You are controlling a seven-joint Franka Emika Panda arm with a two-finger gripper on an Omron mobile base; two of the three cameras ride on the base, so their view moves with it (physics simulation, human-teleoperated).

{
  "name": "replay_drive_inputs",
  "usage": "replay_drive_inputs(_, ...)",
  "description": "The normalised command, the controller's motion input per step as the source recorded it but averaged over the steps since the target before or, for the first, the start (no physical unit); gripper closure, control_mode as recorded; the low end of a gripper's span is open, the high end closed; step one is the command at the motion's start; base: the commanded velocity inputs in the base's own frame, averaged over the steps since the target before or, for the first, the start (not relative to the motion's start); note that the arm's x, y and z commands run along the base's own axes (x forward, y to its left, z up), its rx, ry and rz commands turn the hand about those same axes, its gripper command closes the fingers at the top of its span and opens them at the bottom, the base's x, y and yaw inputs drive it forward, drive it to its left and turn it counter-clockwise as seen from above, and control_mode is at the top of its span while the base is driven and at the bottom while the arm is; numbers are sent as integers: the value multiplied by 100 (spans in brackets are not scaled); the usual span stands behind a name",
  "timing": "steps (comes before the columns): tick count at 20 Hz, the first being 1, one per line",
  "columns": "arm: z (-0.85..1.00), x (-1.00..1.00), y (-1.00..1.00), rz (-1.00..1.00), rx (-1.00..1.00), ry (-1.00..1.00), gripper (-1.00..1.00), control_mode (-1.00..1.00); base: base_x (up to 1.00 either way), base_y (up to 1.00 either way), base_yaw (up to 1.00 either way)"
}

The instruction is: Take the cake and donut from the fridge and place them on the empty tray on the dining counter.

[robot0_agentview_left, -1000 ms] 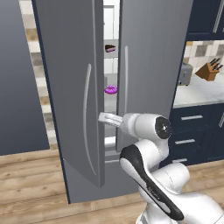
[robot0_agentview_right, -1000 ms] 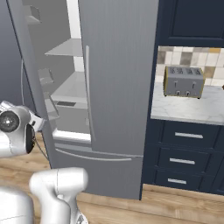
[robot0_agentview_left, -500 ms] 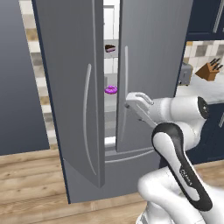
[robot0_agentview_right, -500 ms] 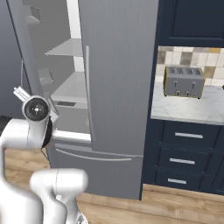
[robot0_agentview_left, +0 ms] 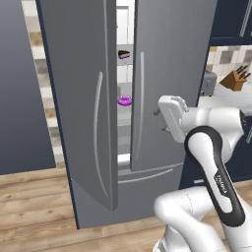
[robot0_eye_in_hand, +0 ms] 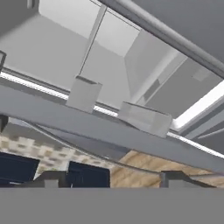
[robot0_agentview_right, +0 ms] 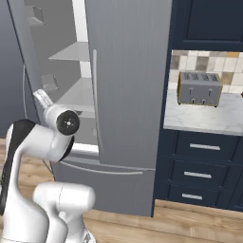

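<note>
The tall grey French-door fridge (robot0_agentview_left: 162, 74) stands partly open, so the shelves are reachable. The small purple-iced ring donut (robot0_agentview_left: 125, 101) lies on a shelf; the dark brown cake slice (robot0_agentview_left: 123, 54) at 12 o'clock above it. The gripper (robot0_eye_in_hand: 111, 177) holds nothing, jaws apart.
</note>
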Motion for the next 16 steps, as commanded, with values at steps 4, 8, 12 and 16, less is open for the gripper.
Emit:
replay_drive_inputs(4,0,45,-22,2,17,6,100,-100,0,0,0)
replay_drive_inputs(8,0,53,-22,3,17,5,100,-100,0,0,0)
replay_drive_inputs(12,-9,65,-4,4,10,8,100,-100,0,0,0)
replay_drive_inputs(16,-26,62,0,11,7,10,100,-100,0,0,0)
